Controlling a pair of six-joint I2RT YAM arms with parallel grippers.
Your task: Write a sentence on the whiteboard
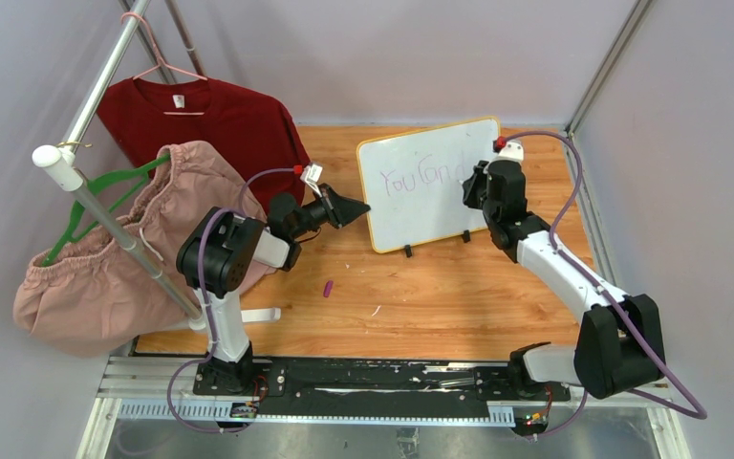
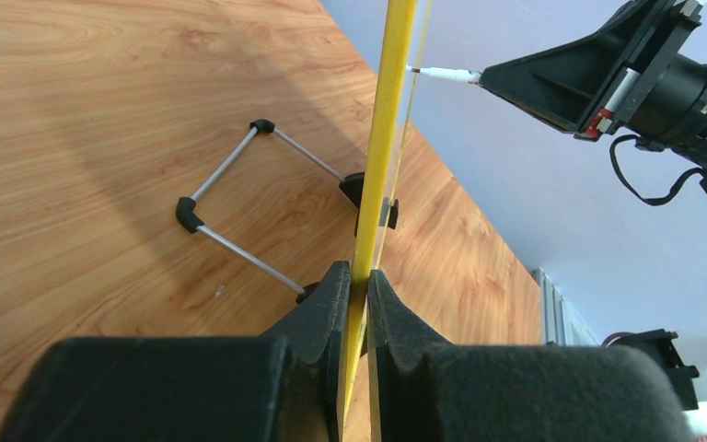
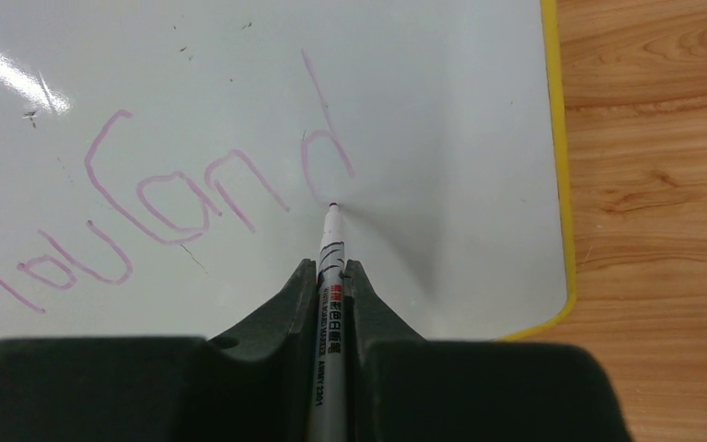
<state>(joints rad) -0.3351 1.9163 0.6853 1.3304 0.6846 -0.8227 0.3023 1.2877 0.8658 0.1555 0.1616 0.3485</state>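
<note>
The whiteboard [image 1: 422, 218], white with a yellow frame, stands tilted on the wooden table. My left gripper [image 1: 358, 207] is shut on its left edge; in the left wrist view the yellow frame [image 2: 382, 138] runs between the jaws of the left gripper [image 2: 359, 278]. My right gripper [image 3: 331, 269] is shut on a white marker [image 3: 330, 304], whose tip touches the whiteboard [image 3: 451, 138] just below the last letter. The sentence [image 3: 175, 193], in thin purple strokes, reads roughly "You can d" [image 1: 416, 179]. From above, the right gripper [image 1: 473, 186] partly hides the board's right side.
A red shirt [image 1: 201, 120] and pink shorts [image 1: 124, 249] hang on a rack at the left. A small purple cap [image 1: 328, 287] lies on the table in front of the board. The board's wire stand [image 2: 239, 212] rests behind it.
</note>
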